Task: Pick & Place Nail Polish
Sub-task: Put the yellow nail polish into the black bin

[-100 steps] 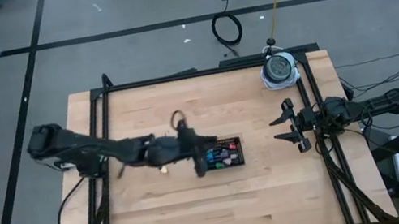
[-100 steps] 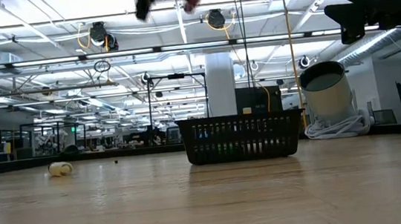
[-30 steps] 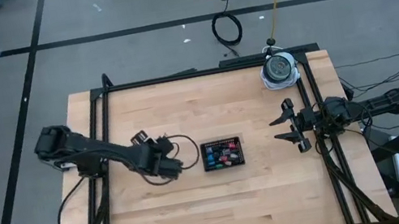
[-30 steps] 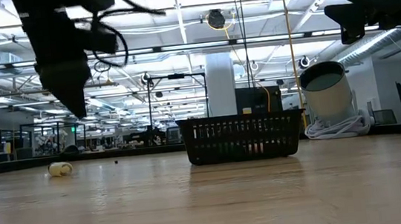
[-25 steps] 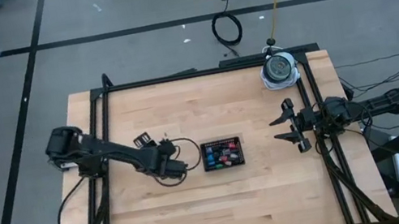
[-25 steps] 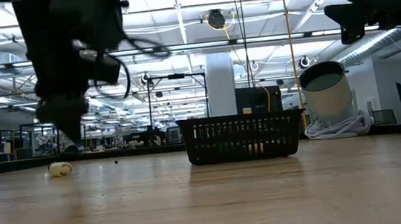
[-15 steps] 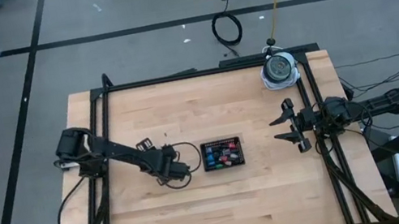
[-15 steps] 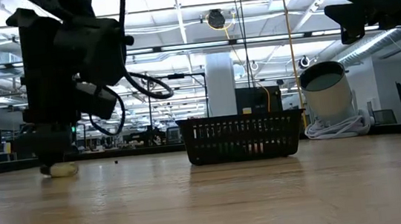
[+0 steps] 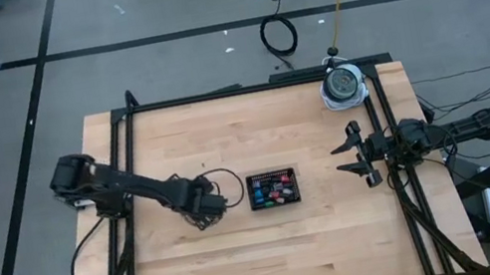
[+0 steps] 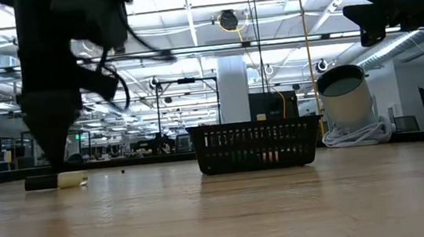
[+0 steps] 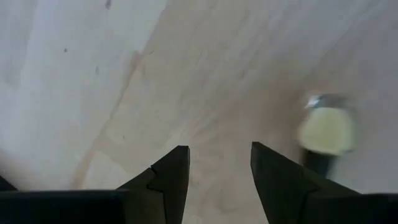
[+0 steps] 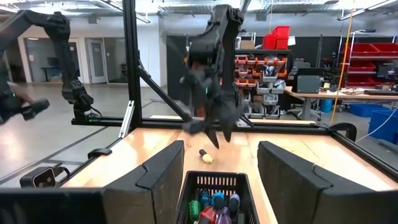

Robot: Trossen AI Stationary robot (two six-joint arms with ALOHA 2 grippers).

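The pale yellow nail polish bottle [image 11: 326, 132] lies on its side on the table, left of the black mesh tray [image 9: 273, 189], just beside the left gripper [image 11: 219, 171], whose parted, empty fingers miss it; the right gripper [image 12: 219, 180] waits open.
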